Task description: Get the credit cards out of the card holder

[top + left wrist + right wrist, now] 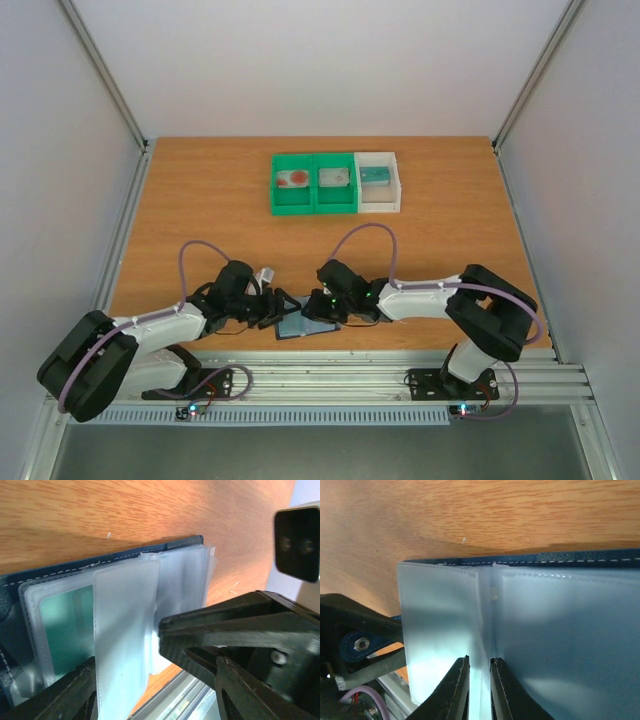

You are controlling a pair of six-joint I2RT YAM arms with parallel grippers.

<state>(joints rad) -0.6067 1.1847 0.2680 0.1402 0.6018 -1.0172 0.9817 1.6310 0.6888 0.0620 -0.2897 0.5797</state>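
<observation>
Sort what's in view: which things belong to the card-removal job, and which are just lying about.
Job: dark blue-grey folding card holder with clear plastic sleeves; teal card inside one sleeve; pale card with red blotch; left gripper; right gripper, slightly open at one sleeve's edge.

Lying about: green two-compartment plastic bin holding the blotched card; white plastic bin; wooden table.

Nothing legible from where I stand. The cards [294, 179] lying in the green bins [313, 203] and the white bin [379, 207] are too small for any print to be read, and the card holder [150, 552] shows only a blurred teal shape [70, 625] behind cloudy sleeves [125, 630], with no readable lettering
</observation>
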